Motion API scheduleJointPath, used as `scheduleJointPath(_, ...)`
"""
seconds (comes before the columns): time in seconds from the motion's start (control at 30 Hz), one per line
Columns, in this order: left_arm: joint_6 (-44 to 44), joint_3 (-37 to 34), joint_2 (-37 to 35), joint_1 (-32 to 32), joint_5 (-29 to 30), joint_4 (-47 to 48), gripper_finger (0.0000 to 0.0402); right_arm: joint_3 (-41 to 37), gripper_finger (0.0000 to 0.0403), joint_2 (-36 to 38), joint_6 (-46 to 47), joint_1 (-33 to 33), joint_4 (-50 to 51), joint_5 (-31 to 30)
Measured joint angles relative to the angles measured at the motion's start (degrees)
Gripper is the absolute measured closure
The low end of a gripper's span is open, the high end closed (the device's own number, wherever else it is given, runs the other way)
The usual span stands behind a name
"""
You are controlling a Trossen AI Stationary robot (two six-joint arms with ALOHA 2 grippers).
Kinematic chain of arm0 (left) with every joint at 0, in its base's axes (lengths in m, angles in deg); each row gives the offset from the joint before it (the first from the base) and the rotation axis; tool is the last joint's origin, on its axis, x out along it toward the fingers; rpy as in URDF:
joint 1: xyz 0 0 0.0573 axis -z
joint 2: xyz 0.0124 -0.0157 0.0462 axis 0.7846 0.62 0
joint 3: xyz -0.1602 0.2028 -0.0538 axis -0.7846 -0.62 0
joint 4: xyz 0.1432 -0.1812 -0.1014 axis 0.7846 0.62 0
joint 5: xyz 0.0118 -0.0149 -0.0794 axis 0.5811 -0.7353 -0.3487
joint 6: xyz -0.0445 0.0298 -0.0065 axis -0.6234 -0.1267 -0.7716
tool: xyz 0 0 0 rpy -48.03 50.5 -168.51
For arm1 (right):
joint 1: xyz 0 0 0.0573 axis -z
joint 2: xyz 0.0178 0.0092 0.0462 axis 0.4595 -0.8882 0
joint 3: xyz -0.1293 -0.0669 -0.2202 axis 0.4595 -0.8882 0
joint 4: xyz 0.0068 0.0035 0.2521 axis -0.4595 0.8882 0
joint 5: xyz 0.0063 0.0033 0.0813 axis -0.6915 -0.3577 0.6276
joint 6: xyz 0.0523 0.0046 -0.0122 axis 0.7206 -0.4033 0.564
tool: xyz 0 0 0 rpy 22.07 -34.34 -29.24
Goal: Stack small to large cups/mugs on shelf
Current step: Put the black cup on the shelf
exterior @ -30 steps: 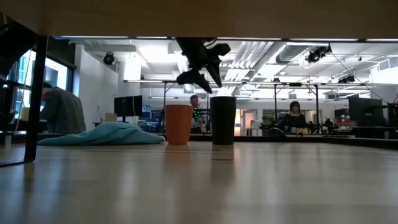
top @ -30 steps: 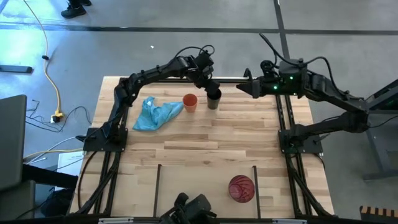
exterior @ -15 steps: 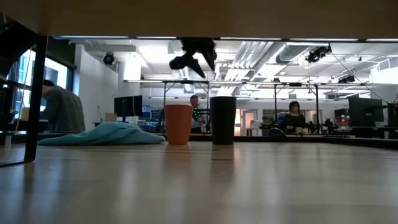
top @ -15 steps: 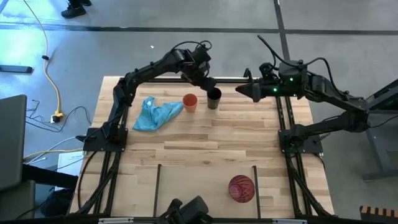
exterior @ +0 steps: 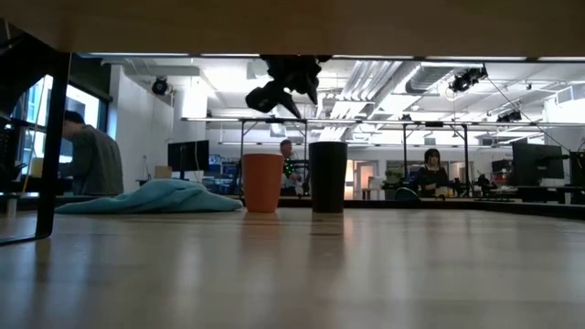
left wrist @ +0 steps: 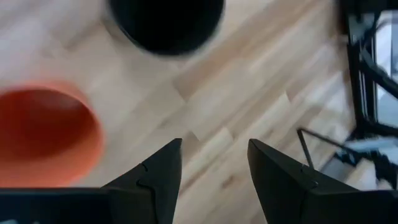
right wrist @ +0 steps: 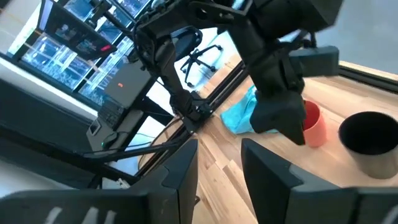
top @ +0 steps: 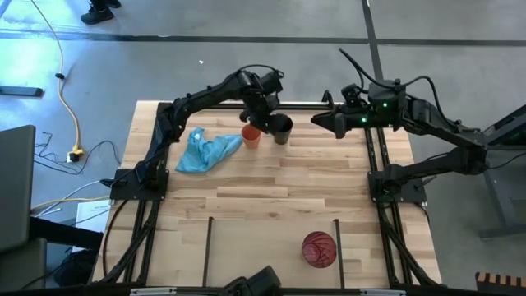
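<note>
Red-pink cup (top: 319, 248) sits nearest on the shelf (top: 271, 238) between the two black bars; farther back, orange cup (exterior: 262, 183) and black cup (exterior: 328, 176) stand side by side, apart. Left gripper (left wrist: 211, 168) hovers above both, empty, fingers parted. To do it well, centre over the orange rim, drop straight, avoid nudging black; right gripper (right wrist: 217, 165) waits beyond, fingers parted.

Beside the orange cup (top: 251, 136) stands a black cup (top: 282, 129), with a light-blue cloth (top: 205, 150) on its other side; well apart lies a translucent red-pink cup (top: 319, 248); pale striped wooden tabletop (top: 271, 197); dark arms.
</note>
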Motion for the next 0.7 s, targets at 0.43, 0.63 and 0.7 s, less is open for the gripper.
scheduleJointPath(0.43,-9.34,0.04,0.65,0.04,2.65,-4.62,0.0234,0.0,0.0289,0.0,-0.99,0.0,0.18,2.44)
scheduleJointPath(0.63,-12.34,1.06,0.72,-0.76,-2.58,-11.5,0.0261,0.0,0.0289,0.0,-1.49,0.0,0.23,3.61)
scheduleJointPath(0.7,-12.3,2.57,0.69,-1.89,-3.92,-11.49,0.0269,0.0,0.0289,0.0,-1.49,0.0,0.23,4.35)
